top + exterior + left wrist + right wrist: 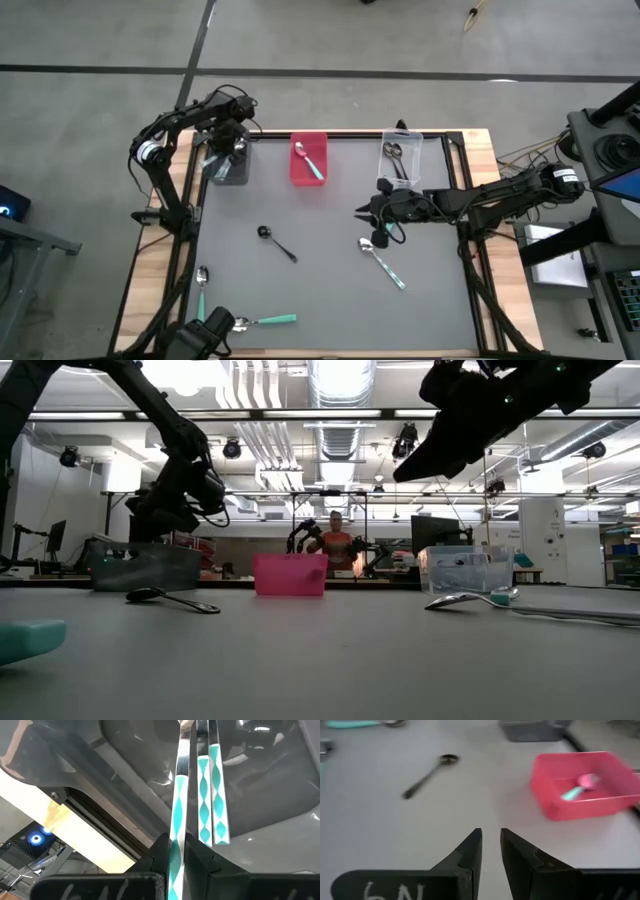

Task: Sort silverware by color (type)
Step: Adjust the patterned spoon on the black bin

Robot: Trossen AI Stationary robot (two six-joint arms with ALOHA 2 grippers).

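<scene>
We take the red bin [308, 160] at the far edge of the table as our landmark. Inside it lies one teal spoon [310, 162]. To its left stands the grey bin [228, 165], and our left gripper [226, 148] hangs over it, its jaws closed on a patterned spoon [176, 820] whose pale, teal-diamond handle runs up between the fingers. Two more patterned handles [211, 795] already rest in that bin, just beside the held one. To the right of the red bin is the clear bin [400, 158], which holds two spoons.

Our right gripper [378, 212] hovers above the mat, toward the near side and right of the red bin. Its jaws stand slightly apart with nothing between them.

We judge the sort to be roughly halfway, with a drop into the grey bin in hand. Still loose on the mat: a black spoon [277, 242] nearer to us and a little left of the red bin, a teal-handled spoon [382, 262] nearer and to the right, just below the right gripper, another teal-handled piece partly hidden under that gripper, and two more at the near left corner, one lying with its teal handle [265, 321] pointing right and one [202, 283] close to the left edge. That leaves five pieces to carry, after the held one is released.
</scene>
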